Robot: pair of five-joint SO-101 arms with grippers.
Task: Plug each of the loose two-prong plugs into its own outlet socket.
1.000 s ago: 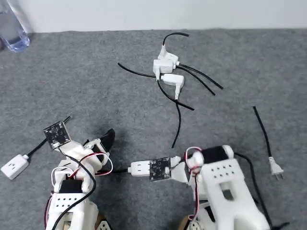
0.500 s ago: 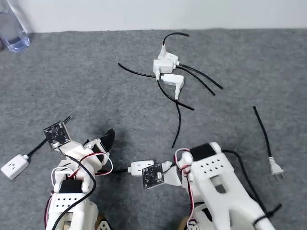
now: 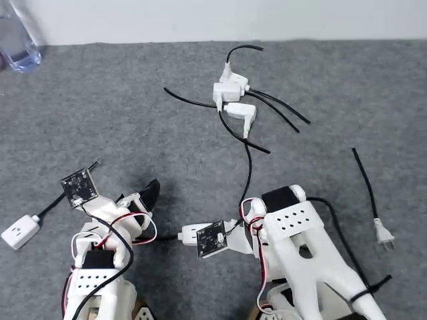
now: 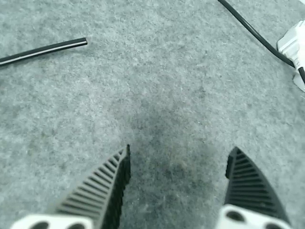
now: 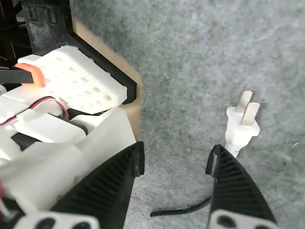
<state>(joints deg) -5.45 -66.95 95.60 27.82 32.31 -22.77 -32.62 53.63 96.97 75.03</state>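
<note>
Find the loose plug [image 3: 197, 233] flat on the surface [image 3: 133, 120], at about 3 o'clock from the right arm's wrist and about 3 o'clock from the left gripper [image 4: 177, 155]; long axis roughly 11 to 5. Judge the right arm much the nearer. See the right gripper [image 5: 174, 155] part open, holding nothing, with the plug just beyond one fingertip rather than between the two, prongs [image 5: 247, 107] pointing away. Expect a small sideways shift before closing. See the left gripper open, empty, over bare surface. Take from the right wrist view the two flat prongs and that offset. Take from the high view the outlet socket [image 3: 20, 231] well apart at 9 o'clock, beyond the left arm, and the loose plug [image 3: 383, 235] toward 3 o'clock.
</note>
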